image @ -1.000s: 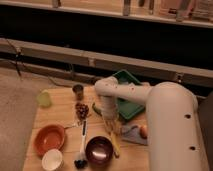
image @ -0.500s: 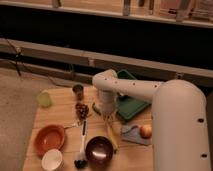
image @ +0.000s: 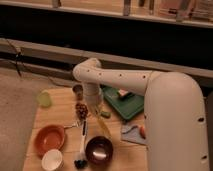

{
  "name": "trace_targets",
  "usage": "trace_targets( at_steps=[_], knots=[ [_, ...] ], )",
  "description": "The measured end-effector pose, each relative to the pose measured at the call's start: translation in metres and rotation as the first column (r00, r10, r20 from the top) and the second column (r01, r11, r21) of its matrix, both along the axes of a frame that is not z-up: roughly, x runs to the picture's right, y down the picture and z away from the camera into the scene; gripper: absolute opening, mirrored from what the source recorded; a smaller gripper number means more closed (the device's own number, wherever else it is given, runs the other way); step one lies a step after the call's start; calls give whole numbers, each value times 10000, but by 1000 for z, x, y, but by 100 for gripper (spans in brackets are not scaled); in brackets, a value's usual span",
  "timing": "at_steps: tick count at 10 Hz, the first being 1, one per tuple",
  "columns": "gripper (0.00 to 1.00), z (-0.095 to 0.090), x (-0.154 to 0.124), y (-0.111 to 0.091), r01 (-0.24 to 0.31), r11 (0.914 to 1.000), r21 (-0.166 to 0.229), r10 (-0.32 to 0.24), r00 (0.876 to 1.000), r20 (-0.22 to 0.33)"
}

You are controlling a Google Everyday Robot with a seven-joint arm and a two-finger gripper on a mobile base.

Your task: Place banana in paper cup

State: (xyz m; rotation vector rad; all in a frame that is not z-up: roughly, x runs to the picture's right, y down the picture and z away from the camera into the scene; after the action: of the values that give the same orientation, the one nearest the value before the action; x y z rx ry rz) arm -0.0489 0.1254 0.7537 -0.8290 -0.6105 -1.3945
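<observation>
My jaws are low over the middle of the table (image: 59,118), at the end of my arm where it drops from the elbow, just beside a knobbly dark-red thing (image: 81,109). They look closed on the upper end of the banana (image: 103,126), which hangs slanting down from them towards the dark bowl (image: 98,150); the contact itself is partly hidden by my wrist, so I judge the hold from how the fruit sits rather than from a clear sight of it. Its lower tip is near the bowl's rim, and I cannot tell whether it has cleared the tabletop.

The paper cup (image: 52,159) stands at the near left corner, just in front of the orange bowl (image: 49,139) and well apart from the banana. A long-handled brush (image: 82,144) lies between me and it.

So I take this to be the carry step: fruit in hand, cup not yet reached. Next I need to travel left and towards the near edge, high enough to pass the brush and both bowls, then bring the banana upright over the narrow rim and lower one end in before letting go
</observation>
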Motion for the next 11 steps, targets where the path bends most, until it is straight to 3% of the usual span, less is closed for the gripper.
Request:
trace_targets(
  at_steps=[2, 4, 6, 11],
  knots=[
    [0, -10, -19, -6, 283, 9990, 344, -291, 9993, 235],
    [0, -24, -57, -15, 605, 9946, 849, -659, 9959, 626],
    [0, -44, -76, -22, 724, 9888, 1304, -839, 9929, 844],
    [0, -83, -93, -12, 338, 9806, 1929, -574, 9913, 1183]
  ],
)
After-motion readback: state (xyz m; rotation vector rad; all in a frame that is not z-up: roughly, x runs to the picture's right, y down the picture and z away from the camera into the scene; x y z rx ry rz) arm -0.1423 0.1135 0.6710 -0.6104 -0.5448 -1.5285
